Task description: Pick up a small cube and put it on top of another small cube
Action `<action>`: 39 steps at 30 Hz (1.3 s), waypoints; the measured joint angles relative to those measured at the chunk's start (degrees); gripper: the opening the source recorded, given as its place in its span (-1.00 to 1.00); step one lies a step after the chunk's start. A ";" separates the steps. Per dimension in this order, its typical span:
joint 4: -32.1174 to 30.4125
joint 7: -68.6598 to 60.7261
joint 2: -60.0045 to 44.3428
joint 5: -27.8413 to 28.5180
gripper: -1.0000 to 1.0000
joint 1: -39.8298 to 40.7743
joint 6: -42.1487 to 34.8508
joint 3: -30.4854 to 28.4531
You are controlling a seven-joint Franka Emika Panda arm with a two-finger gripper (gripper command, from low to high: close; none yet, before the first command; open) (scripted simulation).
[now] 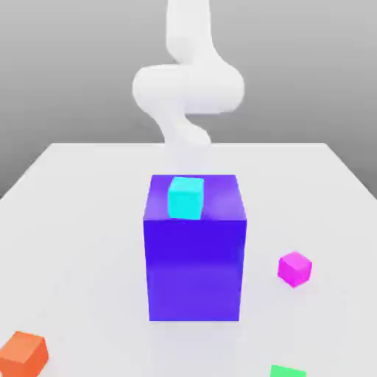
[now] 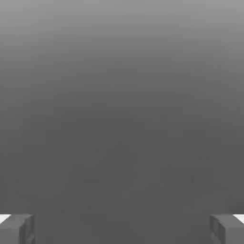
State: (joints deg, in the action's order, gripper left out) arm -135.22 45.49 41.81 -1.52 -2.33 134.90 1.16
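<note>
Down at the front edge of the exterior view sit an orange cube point(image 1: 23, 353) in the left corner and a sliver of a green cube point(image 1: 287, 372) toward the right, both loose on the white table point(image 1: 81, 221), with a magenta cube point(image 1: 294, 268) a bit further back on the right. Middle of the table is a big blue block point(image 1: 195, 250), and a small cyan cube point(image 1: 185, 197) rests on its top face, slightly left of center and near the front edge. My guess is the cyan one is either the pick target or the base to stack on, though honestly the blue block isn't "small", so the stack asked for doesn't look done yet. Behind the block the white arm point(image 1: 188, 88) bends up out of frame. From the hand view the gripper point(image 2: 122, 228) has its two fingertips point(image 2: 16, 229) spread wide with nothing between them, pointed at plain grey background, so it's probably parked up high, well apart from every cube. No logos, labels or writing anywhere that I can read.
</note>
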 joint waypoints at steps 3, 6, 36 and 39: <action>-4.79 -0.47 -5.90 -2.04 0.00 -3.36 4.48 1.99; -9.44 -0.73 -11.65 -3.78 0.00 -6.66 8.84 4.31; -28.61 16.94 -53.88 13.99 -1.00 -30.55 40.90 3.34; -29.88 12.27 -47.90 7.65 -1.00 -28.33 36.21 7.19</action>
State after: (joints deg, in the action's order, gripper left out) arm -165.10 57.76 -6.09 6.13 -30.65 171.12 8.35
